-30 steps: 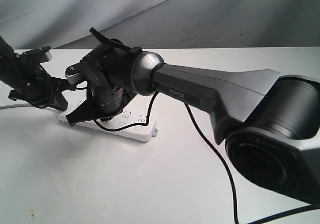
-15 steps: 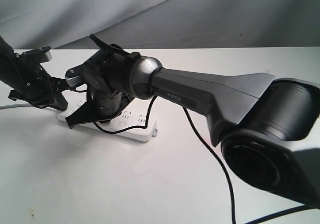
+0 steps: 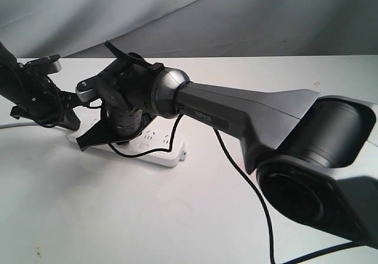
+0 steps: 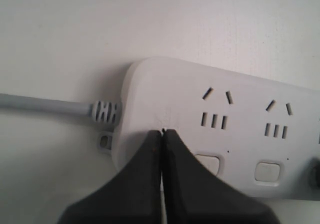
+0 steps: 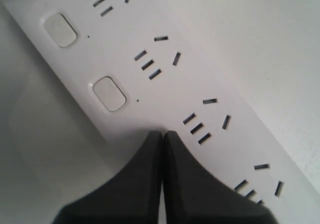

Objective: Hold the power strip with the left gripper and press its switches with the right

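1. I am reading only one piece of writing: small pale lettering (image 3: 202, 117) on my thick grey right forearm (image 3: 248, 113), which looks like PIPER. I am finding no readable print on the power strip (image 3: 159, 152).
2. I am keeping my left gripper (image 4: 162, 131) fully closed, jaws together with only a hairline seam and nothing between them. Its tips are touching the top face of the power strip at the end where the grey cord (image 4: 45, 104) enters, just beside the first of the sockets (image 4: 215, 120).
3. I am also keeping my right gripper (image 5: 162, 133) fully closed and empty. Its tips are resting on the strip in line with the row of switches (image 5: 110, 93), just past the second one visible there. I cannot tell whether a switch is lying under the tips.
4. In the exterior view the strip is lying flat on the white table (image 3: 147, 217) at centre left of the frame. My left arm is reaching in from the left edge, and my right arm is stretching across from the lower right.
5. The exterior view is hiding most of the strip behind my right wrist, so no contact point is showing. Only the wrist views are showing the tips on the plastic, and the left one alone is showing a small lug (image 4: 104, 142) with a hole beside the cord.
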You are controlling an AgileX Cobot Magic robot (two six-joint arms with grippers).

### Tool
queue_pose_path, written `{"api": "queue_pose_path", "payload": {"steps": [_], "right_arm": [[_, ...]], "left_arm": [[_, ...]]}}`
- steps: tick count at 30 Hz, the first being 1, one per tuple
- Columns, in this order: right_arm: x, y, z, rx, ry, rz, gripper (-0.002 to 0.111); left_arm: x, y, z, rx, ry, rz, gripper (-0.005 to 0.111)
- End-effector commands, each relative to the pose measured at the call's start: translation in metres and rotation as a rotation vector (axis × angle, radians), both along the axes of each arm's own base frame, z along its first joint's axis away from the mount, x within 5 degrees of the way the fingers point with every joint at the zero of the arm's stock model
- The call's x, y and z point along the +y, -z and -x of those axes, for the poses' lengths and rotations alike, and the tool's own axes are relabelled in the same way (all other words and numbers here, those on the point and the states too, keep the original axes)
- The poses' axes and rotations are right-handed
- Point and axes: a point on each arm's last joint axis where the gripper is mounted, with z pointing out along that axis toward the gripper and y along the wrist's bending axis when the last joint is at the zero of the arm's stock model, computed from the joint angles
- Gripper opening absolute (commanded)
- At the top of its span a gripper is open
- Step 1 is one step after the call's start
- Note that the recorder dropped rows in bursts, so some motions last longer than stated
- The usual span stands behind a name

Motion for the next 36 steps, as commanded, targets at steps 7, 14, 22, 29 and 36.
{"api": "queue_pose_path", "payload": {"steps": [7, 14, 22, 29, 36], "right_arm": [[-0.010, 0.048, 0.006, 0.097, 0.020, 0.154, 0.000], [-0.009, -0.011, 0.001, -0.006, 0.052, 0.051, 0.000], [-0.034, -0.122, 0.008, -0.172, 0.054, -0.054, 0.000], [-0.071, -0.127, 0.029, -0.165, 0.050, 0.032, 0.000], [-0.123, -0.119, 0.060, -0.170, 0.095, 0.035, 0.000]], "left_arm": [[0.000, 0.000, -0.001, -0.006, -0.008, 0.001, 0.000], [0.000, 0.000, -0.002, -0.012, -0.008, -0.002, 0.000], [0.000, 0.000, 0.000, 0.007, 0.000, 0.005, 0.000], [-0.001, -0.001, 0.013, 0.060, 0.026, 0.011, 0.000], [0.003, -0.009, 0.043, -0.014, -0.029, -0.034, 0.000]]}}
